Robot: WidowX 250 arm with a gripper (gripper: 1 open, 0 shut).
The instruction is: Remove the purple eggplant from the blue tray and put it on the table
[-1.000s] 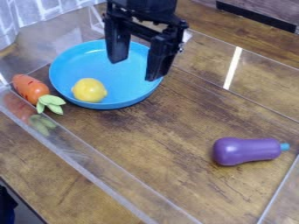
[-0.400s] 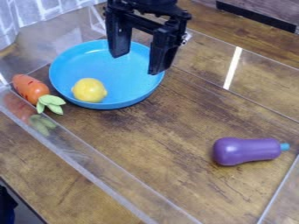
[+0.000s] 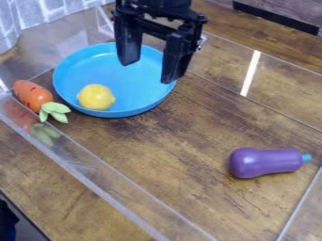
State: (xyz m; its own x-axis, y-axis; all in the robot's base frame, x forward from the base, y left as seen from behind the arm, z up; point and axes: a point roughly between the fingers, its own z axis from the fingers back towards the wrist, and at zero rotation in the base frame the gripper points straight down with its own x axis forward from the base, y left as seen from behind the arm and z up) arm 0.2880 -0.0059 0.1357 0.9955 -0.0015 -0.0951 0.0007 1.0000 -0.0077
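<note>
Table: dark brown wood grain, glossy, fills nearly the whole frame. Bright streaks of reflected light at right of centre. A clear, see-through edge or barrier runs along the left and lower-left side and across the upper left corner.

Blue tray: round shallow dish with raised rim, upper left of centre. Sits flat on the table.

Gripper: black, two long fingers, hangs from the top edge of the frame over the right part of the tray. Points down. Fingers stand wide apart with the tray's blue visible between them; nothing held. The left finger and the right one end over the tray interior near its right rim; contact with the tray cannot be judged from this view.

Purple eggplant: lower right of the frame, lying on its side on the table, teal stem cap pointing toward the right edge. Well apart from the tray and from the gripper.

Orange carrot: far left, on the table just beside the tray's left rim, green leaves toward lower right.

Yellow lemon: inside the tray, lower-left part, apart from the fingers.
</note>
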